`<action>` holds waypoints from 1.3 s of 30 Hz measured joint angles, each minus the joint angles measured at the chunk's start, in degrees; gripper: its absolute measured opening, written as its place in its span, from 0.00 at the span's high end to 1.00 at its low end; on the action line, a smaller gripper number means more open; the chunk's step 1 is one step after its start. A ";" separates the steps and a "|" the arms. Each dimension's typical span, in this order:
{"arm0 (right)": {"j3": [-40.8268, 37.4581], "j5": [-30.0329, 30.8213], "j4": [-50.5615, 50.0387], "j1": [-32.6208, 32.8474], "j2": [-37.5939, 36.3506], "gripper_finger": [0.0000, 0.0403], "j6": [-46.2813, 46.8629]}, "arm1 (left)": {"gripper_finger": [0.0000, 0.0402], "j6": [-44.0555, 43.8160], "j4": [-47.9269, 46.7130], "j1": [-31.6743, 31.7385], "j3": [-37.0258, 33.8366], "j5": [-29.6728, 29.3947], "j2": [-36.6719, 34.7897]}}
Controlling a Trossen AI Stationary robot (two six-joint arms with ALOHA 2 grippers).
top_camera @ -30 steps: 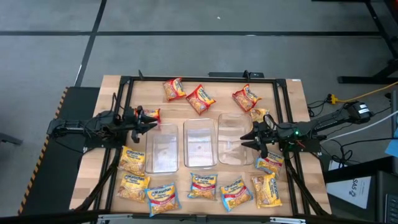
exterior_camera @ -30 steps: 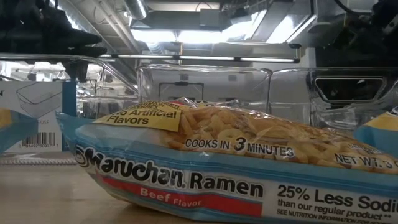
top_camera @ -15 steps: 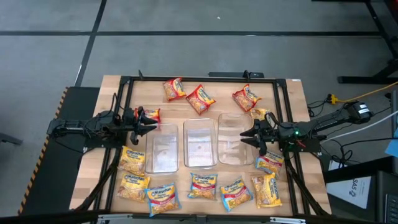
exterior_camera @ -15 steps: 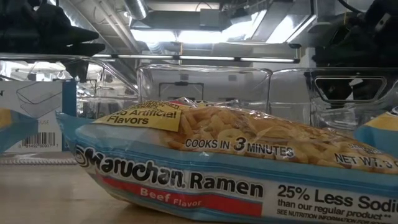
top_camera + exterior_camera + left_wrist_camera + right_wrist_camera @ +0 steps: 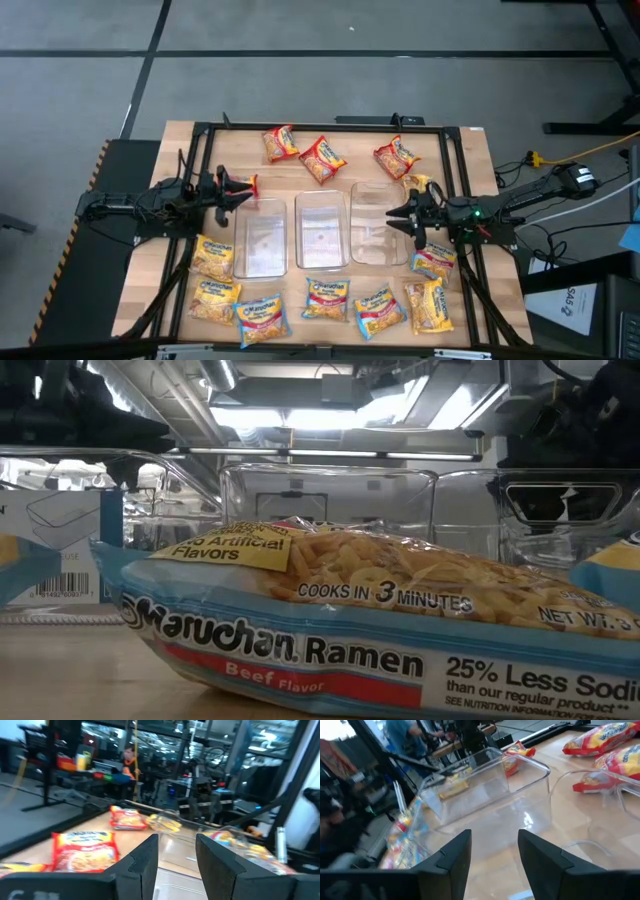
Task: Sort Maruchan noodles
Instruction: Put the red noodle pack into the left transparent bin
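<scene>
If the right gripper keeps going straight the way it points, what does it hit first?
Most likely the clear bin straight ahead of the right gripper, whose open jaws hold nothing; height is hard to judge.

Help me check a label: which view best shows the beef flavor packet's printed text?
The low view: the blue beef packet fills the picture, its lettering readable. The high view shows blue packets only as small shapes in the front row, no text legible. Neither wrist view clearly shows it.

Both arms are slim, dark and jointed, trailing black cables. The right arm [image 5: 520,205] shows a small green light, and each gripper has two flat, matte-black angular fingers [image 5: 145,865].
</scene>
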 joint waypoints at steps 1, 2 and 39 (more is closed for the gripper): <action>0.00 0.05 -0.05 0.00 0.00 0.58 -1.03 | 0.69 1.25 -0.01 0.00 0.00 -0.46 0.00; 0.00 0.09 -0.18 0.00 -0.02 0.58 -1.89 | 0.69 2.13 -0.02 0.00 0.00 -0.59 0.00; 0.04 8.10 -2.26 -0.02 0.00 0.58 -4.03 | 0.69 20.52 -13.49 3.89 28.15 -12.57 10.30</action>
